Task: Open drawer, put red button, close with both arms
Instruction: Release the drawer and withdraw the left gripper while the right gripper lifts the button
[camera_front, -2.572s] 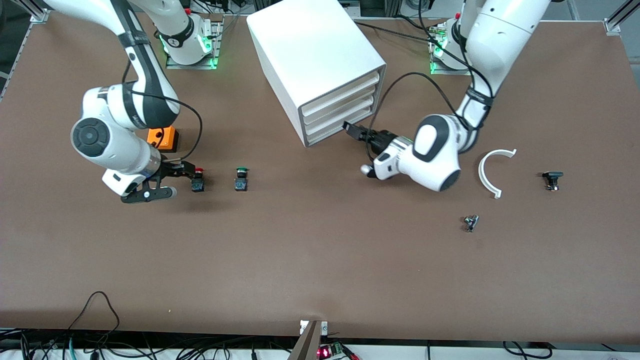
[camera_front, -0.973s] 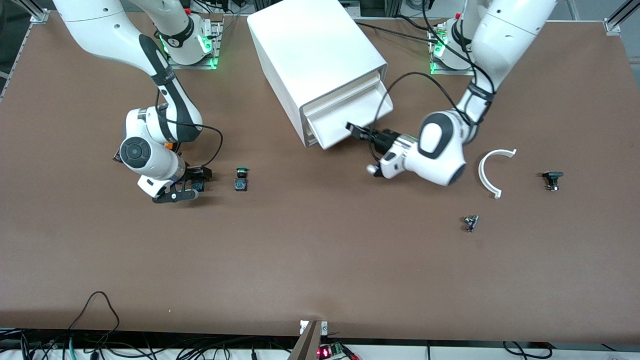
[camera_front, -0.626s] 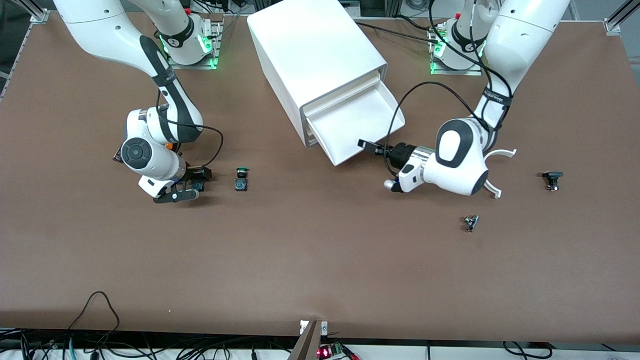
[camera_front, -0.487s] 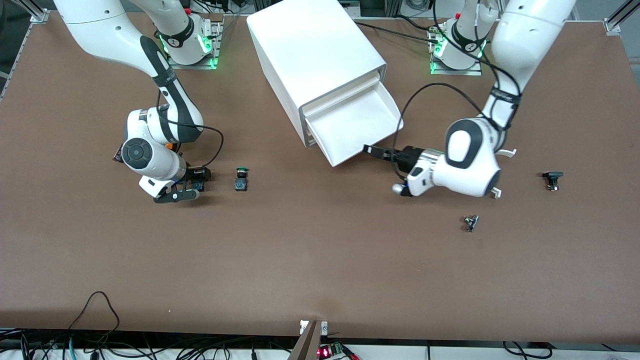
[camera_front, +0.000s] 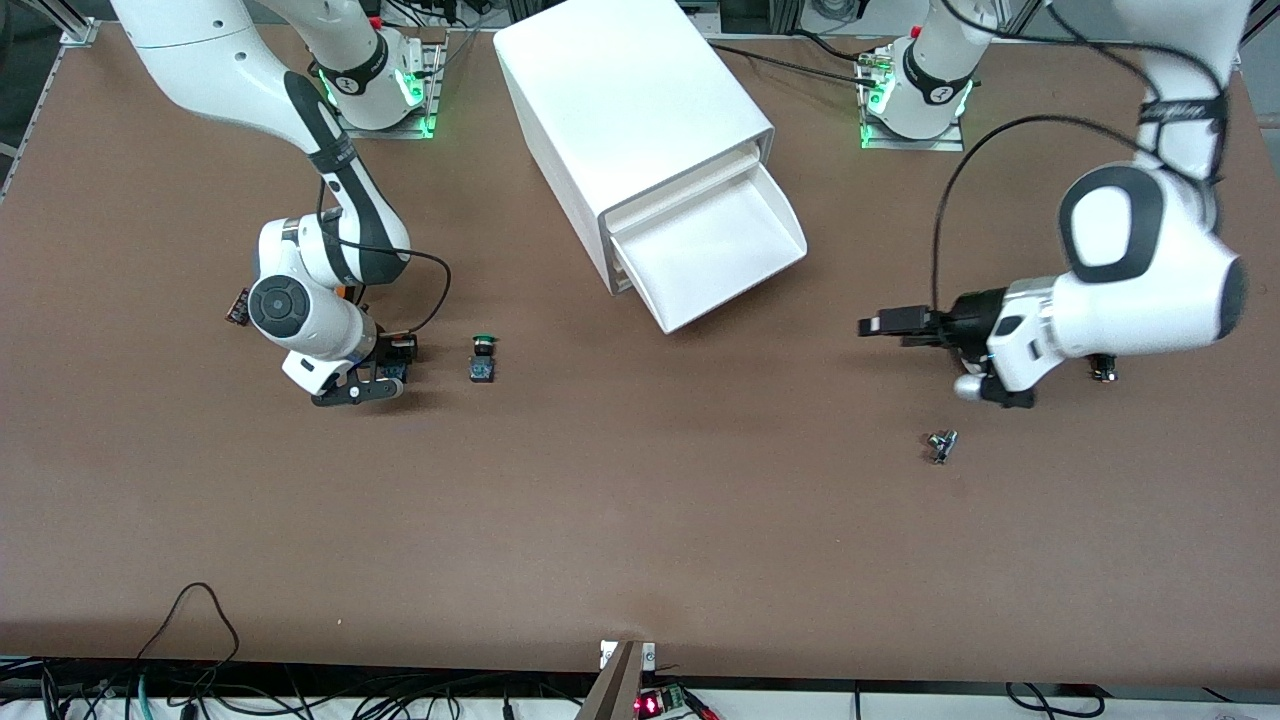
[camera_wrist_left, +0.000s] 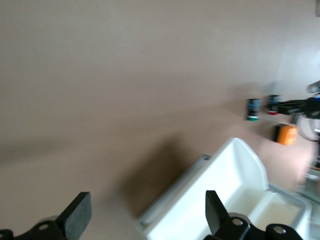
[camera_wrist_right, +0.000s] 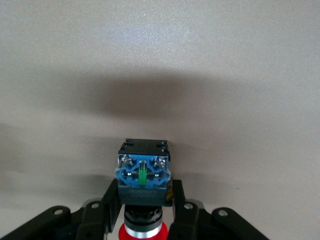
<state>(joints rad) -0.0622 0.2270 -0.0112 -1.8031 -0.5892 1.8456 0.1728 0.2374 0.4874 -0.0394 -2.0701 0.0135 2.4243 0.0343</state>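
Counter (camera_front: 640, 520) in brown carries everything we see. Our right claw (camera_front: 392, 360) is down at the counter toward the right arm's end, and its fingers (camera_wrist_right: 112, 205) press on both sides of the red button (camera_wrist_right: 143, 172); from the right wrist view we see the black body and blue base pinched between them, with the red cap tucked down between the claw's knuckles. We read that as a closed grip on the red button, which sits low at the counter surface.

Just beside it, toward the middle of the counter, stands the green button (camera_front: 483, 358), untouched. An orange block (camera_wrist_left: 286, 134) lies near the right arm, mostly hidden by it in the front view.

Our cabinet (camera_front: 630, 120) sits at the middle of the counter, near the bases. Its drawer (camera_front: 715, 250) is pulled well out and looks bare inside, its slat front turned toward the front camera.

Our left claw (camera_front: 880, 326) hangs in the air over bare counter toward the left arm's end, well apart from the drawer, with its fingers (camera_wrist_left: 77, 216) spread wide and nothing between them. A small metal part (camera_front: 941, 444) lies on the counter nearer to the front camera than that spot.
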